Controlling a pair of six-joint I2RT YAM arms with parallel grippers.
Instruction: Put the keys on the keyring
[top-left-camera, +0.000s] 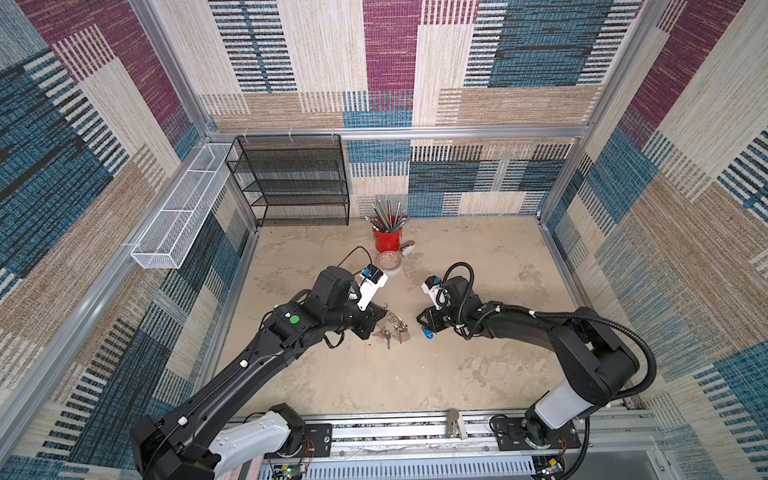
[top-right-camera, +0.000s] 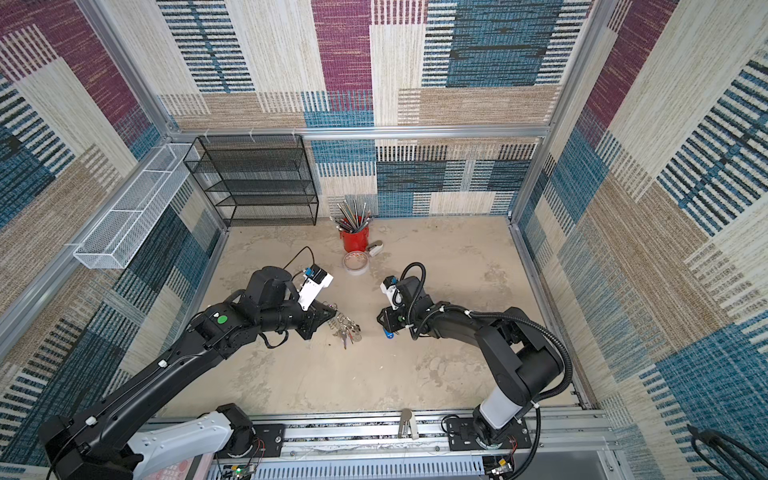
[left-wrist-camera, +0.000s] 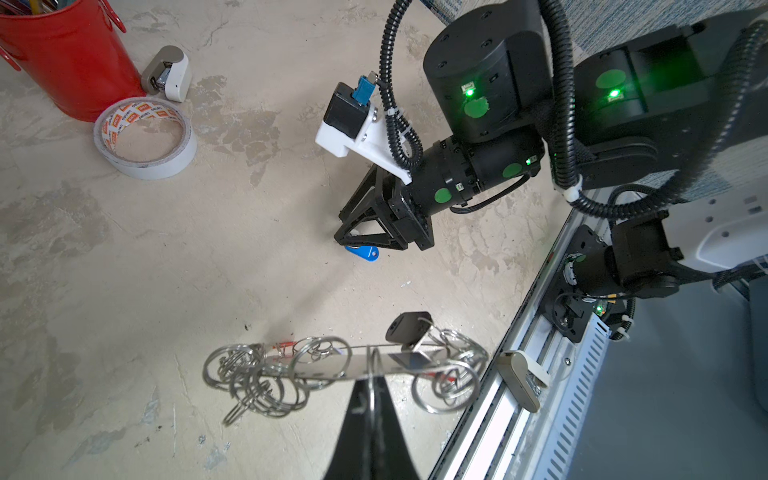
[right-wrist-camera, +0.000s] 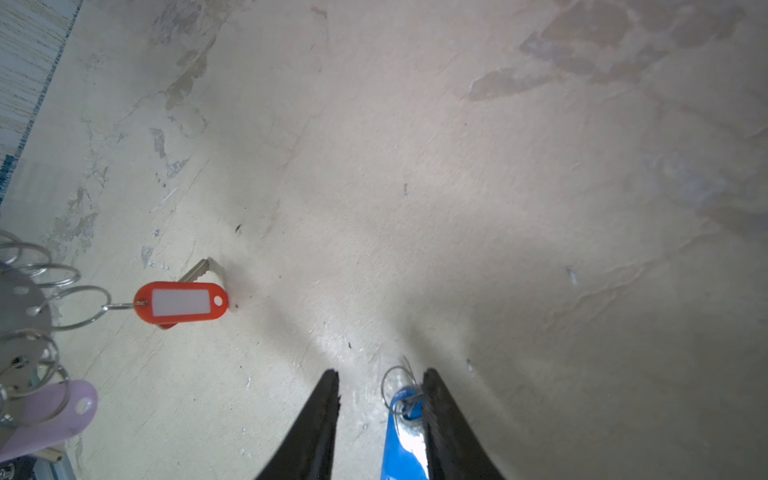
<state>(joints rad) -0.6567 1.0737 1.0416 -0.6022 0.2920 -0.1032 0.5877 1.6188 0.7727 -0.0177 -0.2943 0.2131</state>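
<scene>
At table (top-left-camera: 457, 365) centre | left pincer (left-wrist-camera: 370, 380) pinching keyring (left-wrist-camera: 324, 365) | right pincer (right-wrist-camera: 380, 371) low, spread astride blue key (right-wrist-camera: 403, 449)

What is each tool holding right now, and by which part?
Left tool grips the keyring by its plate edge. Right tool holds nothing, open around the blue tag.

Clear across the bare worktop (top-left-camera: 374, 374) in front and at the right rear. Crowded in the middle by the ring-fringed keyring (top-left-camera: 395, 325) and a blue-tagged key (top-left-camera: 427, 333) nearby. Blocked at the back by red pencil cup (top-left-camera: 388, 244), tape roll (top-left-camera: 390, 262), black mesh shelf (top-left-camera: 291, 183).
</scene>
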